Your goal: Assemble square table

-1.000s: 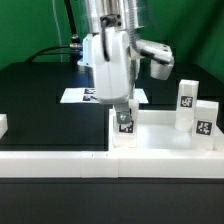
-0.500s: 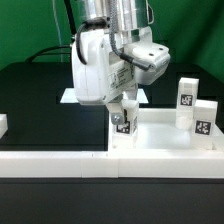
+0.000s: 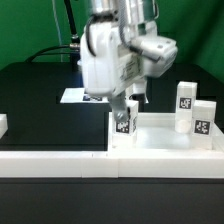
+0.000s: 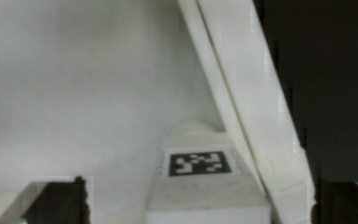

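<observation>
White square table top (image 3: 160, 135) with a raised rim; tagged leg (image 4: 201, 165) seemingly between wide jaws.

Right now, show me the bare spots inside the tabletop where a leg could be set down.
Free: the tabletop floor between the corner leg and the two legs at the exterior view's right. Crowded: that corner, under the open pincer.

Black work table, loaded.
The table (image 3: 30, 100) carries the square tabletop (image 3: 165, 140), border wall (image 3: 50, 160) and marker board (image 3: 75, 96).
</observation>
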You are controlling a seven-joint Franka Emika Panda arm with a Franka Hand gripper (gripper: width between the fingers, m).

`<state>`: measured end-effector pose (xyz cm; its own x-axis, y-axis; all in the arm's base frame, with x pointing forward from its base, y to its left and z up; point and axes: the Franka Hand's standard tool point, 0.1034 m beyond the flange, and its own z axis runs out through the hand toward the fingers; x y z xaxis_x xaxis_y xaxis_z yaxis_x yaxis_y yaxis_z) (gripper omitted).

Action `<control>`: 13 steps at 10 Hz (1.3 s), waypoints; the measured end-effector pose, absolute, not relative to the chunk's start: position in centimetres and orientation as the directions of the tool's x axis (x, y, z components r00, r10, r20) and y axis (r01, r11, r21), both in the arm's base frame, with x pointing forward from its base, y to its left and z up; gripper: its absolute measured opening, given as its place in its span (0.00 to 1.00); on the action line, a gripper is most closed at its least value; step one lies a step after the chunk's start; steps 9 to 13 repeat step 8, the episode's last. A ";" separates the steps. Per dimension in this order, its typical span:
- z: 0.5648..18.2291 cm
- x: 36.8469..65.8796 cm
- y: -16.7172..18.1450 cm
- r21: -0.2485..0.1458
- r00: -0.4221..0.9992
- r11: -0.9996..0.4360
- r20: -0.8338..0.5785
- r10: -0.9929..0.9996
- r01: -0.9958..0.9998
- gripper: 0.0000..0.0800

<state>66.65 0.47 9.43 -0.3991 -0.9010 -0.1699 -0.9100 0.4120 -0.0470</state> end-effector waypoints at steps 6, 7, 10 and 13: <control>12.5 67.4 0.9 -0.076 -0.387 0.408 -0.201 -0.900 -0.910 0.81; 12.4 67.4 0.9 -0.075 -0.387 0.408 -0.201 -0.900 -0.910 0.81; 12.4 67.3 0.9 -0.075 -0.387 0.408 -0.201 -0.900 -0.910 0.81; 12.4 67.3 0.9 -0.075 -0.387 0.408 -0.201 -0.900 -0.910 0.81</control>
